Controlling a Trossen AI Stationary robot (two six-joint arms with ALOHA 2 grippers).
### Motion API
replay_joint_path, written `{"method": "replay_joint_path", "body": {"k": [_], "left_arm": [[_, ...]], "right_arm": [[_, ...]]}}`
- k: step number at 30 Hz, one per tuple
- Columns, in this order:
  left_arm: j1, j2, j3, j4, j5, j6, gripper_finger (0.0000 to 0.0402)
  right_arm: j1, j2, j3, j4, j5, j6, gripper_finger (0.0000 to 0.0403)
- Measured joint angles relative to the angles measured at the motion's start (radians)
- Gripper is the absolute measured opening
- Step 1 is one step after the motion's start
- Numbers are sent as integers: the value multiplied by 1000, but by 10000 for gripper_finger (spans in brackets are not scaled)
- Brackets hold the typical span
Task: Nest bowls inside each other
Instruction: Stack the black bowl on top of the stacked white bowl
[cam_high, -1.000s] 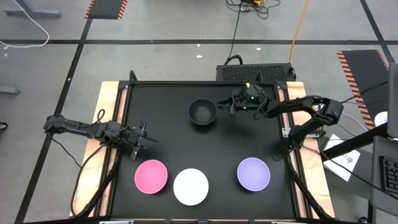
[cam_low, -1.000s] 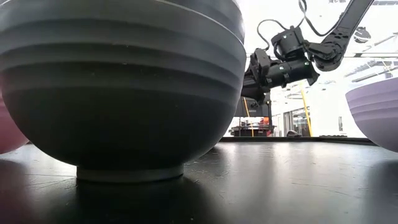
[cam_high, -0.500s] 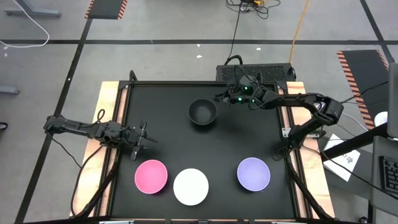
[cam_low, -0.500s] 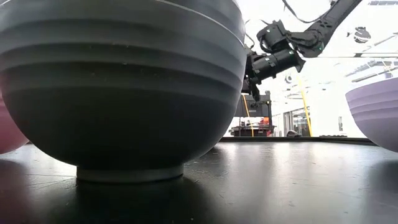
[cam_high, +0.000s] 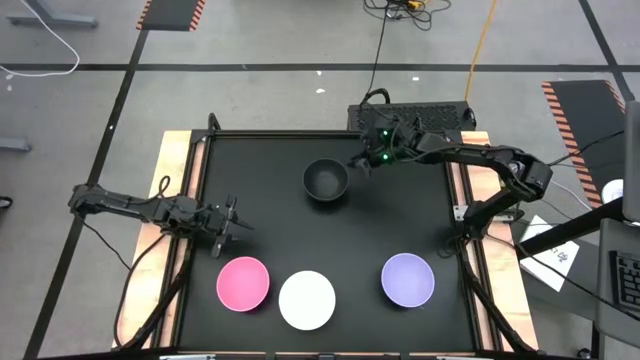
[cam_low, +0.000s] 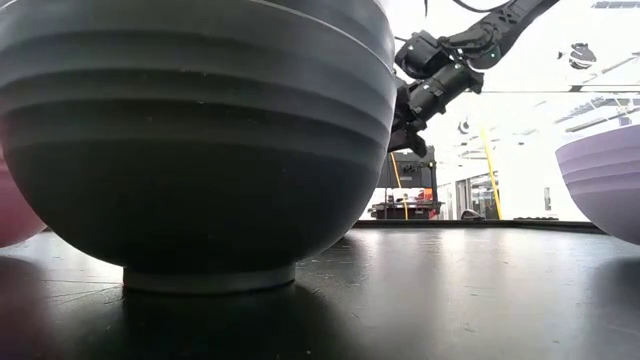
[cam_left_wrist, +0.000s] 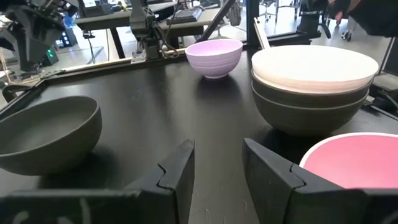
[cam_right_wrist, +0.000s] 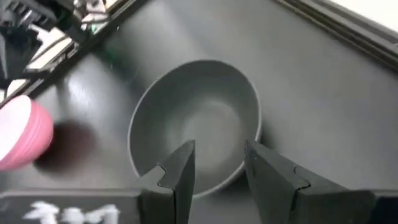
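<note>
The round black bowl (cam_high: 325, 180) sits mouth-up — smooth, ridged plastic. The right gripper (cam_high: 362, 163) hovers beside it, fingers spread, holding nothing.

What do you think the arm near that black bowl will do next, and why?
Probably the right gripper should lower onto the near rim of the black bowl and close on it. Its fingers are open and empty, hovering just above that rim, and the bowl stands alone, apart from the white bowl stack it should join. The left gripper waits.

One camera looks straight down on the whole surface (cam_high: 320, 240). Another sits at surface height, very near the white bowl (cam_low: 190, 140) stack, which both show.
</note>
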Motion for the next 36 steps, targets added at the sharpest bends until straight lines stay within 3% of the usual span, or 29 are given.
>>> {"method": "replay_joint_path", "body": {"k": [9, 15, 21, 29, 36], "left_arm": [[0, 2, 0, 0, 0, -3, 136], [0, 2, 0, 2, 5, -9, 136], [-1, 2, 0, 3, 15, -19, 136], [0, 2, 0, 3, 18, -18, 136], [0, 2, 0, 4, 21, -15, 136]], "right_arm": [[22, 20, 15, 15, -57, -69, 131], [35, 130, 168, -147, -12, -104, 130], [51, 240, 342, -294, 127, -151, 130], [51, 292, 469, -461, 129, -165, 130], [49, 292, 494, -568, 132, -155, 130]]}}
